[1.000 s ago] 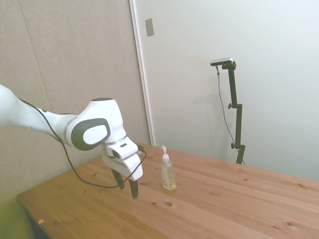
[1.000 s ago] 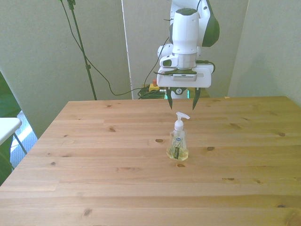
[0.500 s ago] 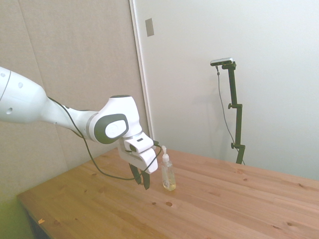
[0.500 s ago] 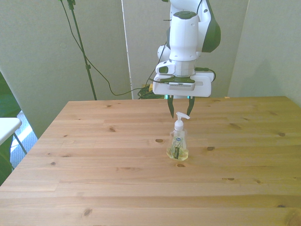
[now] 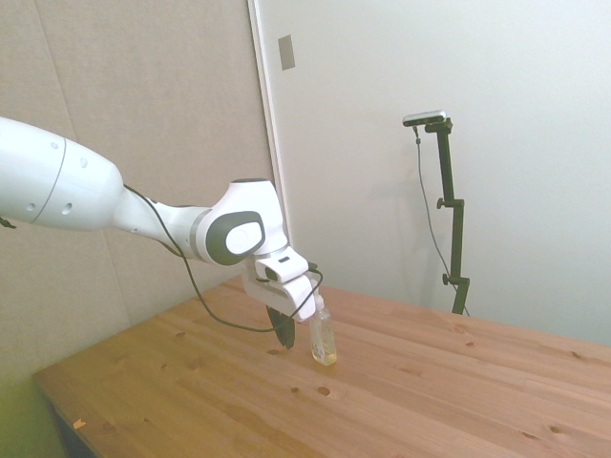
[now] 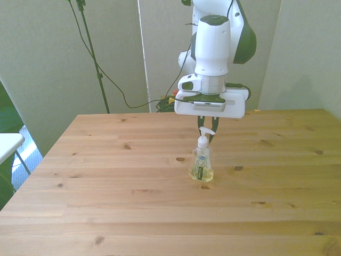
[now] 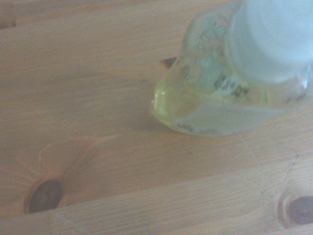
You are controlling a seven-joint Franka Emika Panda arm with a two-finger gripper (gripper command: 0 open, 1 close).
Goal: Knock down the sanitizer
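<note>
Clearly upright, the sanitizer (image 6: 201,164) is seen standing near the middle of the bench (image 6: 106,202), its base flat on the wood and nothing else close to it. Yellowish liquid is visible in the lower part in the wrist view (image 7: 215,105), with the rest of the bottle clear and seemingly empty — so it is judged light, with what little weight it has sitting low.

The end effector (image 6: 206,130) is positioned at the height of the bottle's body, just behind it as seen in the front view. In the side view (image 5: 289,331) its dark fingers are found just beside the bottle, on the arm's side. The fingers appear drawn fairly close together, with nothing held between them; whether the bottle is already being touched cannot be told.

No grasp is called for. The plastic is judged stiff enough to take a push without buckling, and smooth enough to slip off a glancing contact. A shove low on the body would probably slide the bottle along the bench rather than tip it — contact is better made high, at the neck or pump, where leverage is greatest. The narrow pump is a small target, so a finger could pass beside it. Little breakage risk is expected.
</note>
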